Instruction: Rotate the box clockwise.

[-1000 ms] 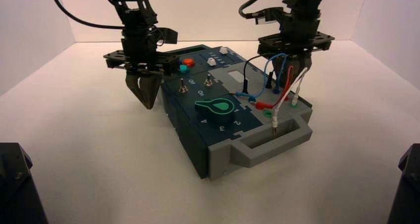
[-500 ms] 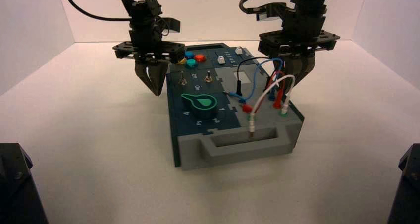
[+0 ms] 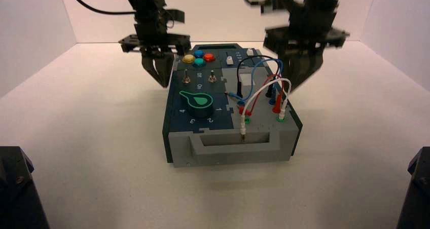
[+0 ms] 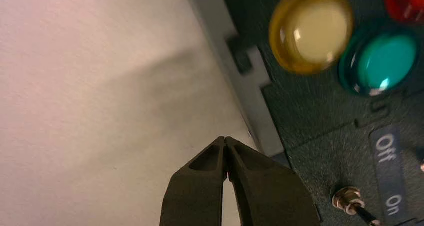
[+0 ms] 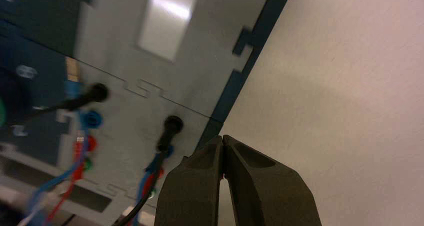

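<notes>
Centrally, on the pale tabletop: one box, rectangular, its face in dark teal and grey, one short end toward the viewer.

Near end: grey carrying handle with a slot. Far end: second handle, dark teal.

Far left of the face: four round buttons, namely yellow button, blue button, red button and teal button. Far right: two white sliders.

Left side, midway: two metal toggle switches, with labels reading "Off" and "On". Near left: one dark round dial, edged and marked in green, numerals around it.

Right side: grey panel with a pale rectangular window; looped wires in black, blue, red and white; coloured sockets. The white wire arches toward the near handle.

Left gripper: at the box's left long side, beside the buttons and switches, fingertips pressed together, nothing between them.

Right gripper: at the right long side, near the wires, tips likewise closed together, empty.
</notes>
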Controlling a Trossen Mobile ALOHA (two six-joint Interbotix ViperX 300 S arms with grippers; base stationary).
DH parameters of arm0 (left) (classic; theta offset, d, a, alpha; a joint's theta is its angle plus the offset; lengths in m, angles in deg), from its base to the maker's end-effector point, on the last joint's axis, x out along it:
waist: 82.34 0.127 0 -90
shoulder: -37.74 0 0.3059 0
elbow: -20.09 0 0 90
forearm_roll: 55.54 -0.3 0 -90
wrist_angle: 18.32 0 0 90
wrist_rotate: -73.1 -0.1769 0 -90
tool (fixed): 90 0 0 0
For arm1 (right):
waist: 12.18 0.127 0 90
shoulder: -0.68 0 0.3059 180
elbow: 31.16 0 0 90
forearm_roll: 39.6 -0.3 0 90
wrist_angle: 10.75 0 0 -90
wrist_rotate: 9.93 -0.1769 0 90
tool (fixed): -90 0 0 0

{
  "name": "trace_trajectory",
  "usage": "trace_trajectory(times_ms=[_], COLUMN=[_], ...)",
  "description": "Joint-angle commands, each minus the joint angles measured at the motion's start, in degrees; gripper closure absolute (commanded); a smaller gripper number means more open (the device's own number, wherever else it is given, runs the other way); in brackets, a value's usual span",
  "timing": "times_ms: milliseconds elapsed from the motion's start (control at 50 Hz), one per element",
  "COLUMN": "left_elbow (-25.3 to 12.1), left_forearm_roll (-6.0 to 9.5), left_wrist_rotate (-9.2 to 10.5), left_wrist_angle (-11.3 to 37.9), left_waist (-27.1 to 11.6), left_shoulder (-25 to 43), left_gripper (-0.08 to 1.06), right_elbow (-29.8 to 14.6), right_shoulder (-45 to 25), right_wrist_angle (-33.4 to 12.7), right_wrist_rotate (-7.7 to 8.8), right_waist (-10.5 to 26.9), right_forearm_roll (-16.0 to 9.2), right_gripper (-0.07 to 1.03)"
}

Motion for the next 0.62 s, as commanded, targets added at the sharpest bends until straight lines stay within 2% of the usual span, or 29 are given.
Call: trace_trajectory(times_ms=[20,160,360,520,620], left_elbow=[0.53,2.46,7.65,11.07,11.87], left_forearm_roll=[-0.18,-0.18,0.00,0.00,0.00], left_wrist_rotate=[-0.18,-0.09,0.79,1.67,1.67], left_wrist_angle=[-0.26,0.79,0.97,0.70,0.88], left_waist=[0.79,0.79,0.88,0.79,0.79], left_shoulder=[-7.65,-13.89,-24.87,-31.55,-32.96], left_gripper=[1.01,1.00,1.00,1.01,1.00], right_elbow=[-0.18,0.53,3.60,6.06,6.94], right_shoulder=[7.21,14.50,25.66,29.62,30.59], right_wrist_angle=[0.97,0.88,0.97,0.97,0.97], right_wrist_rotate=[-0.18,-0.18,-0.09,0.09,0.00], right_waist=[-0.79,-0.79,-0.70,-0.79,-0.79], right_forearm_roll=[0.62,0.70,0.70,0.79,0.79], right_gripper=[0.99,0.99,0.99,0.99,0.99])
